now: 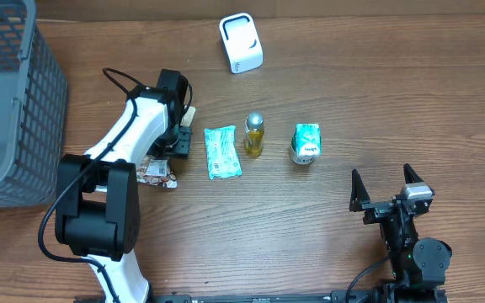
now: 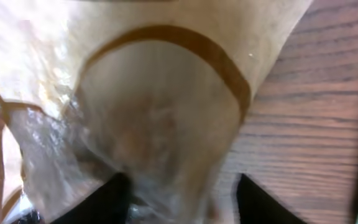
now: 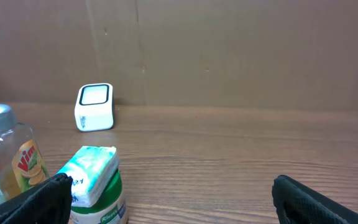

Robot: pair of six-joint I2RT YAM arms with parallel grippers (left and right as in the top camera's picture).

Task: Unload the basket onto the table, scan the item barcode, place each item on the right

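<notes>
Right gripper (image 1: 382,177) is nearest the base edge, jaws spread wide with nothing between them, well apart from every item. Bare tabletop (image 1: 327,244) around it.

Next out, on the left: snack packet (image 1: 160,172), crinkly tan and clear film, lies flat on the tabletop, partly under the left arm. Left gripper (image 1: 181,141) is down at its edge. In the left wrist view the packet fills the frame and its lower end sits between the two dark fingers (image 2: 107,199). The fingers are partly apart; cannot tell whether they pinch the film or just flank it.

Same depth, running right:
- flat teal pouch (image 1: 222,151), just beside the left gripper
- upright yellow bottle (image 1: 254,135) with a silver cap
- teal-and-white pack (image 1: 306,143)

None of these touch.

Far side: white scanner (image 1: 241,42) stands alone. Far left: grey mesh basket (image 1: 23,101).
</notes>
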